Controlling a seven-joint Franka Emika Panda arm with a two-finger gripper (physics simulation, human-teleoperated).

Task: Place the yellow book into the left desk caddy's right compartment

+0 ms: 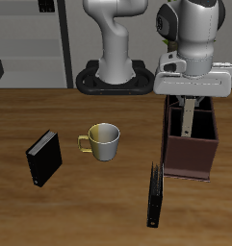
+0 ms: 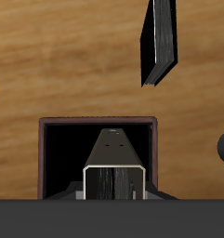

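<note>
My gripper point(image 1: 189, 100) is shut on the yellow book point(image 1: 188, 119), a thin grey-tan slab that hangs upright from the fingers. It is held over the left desk caddy point(image 1: 173, 154), a dark maroon open-top box. The book's lower end dips between the walls in the caddy's part nearer the table's front edge. In the wrist view the book point(image 2: 113, 158) shows edge-on between my fingers, pointing down into one dark cell of the caddy point(image 2: 48, 139). The divider is hidden from me.
A cream-yellow mug point(image 1: 103, 141) stands beside the caddy toward the table's middle. A thin black book point(image 1: 155, 194) stands edge-on near the front edge; it also shows in the wrist view point(image 2: 160, 42). A larger black book point(image 1: 43, 159) stands farther off.
</note>
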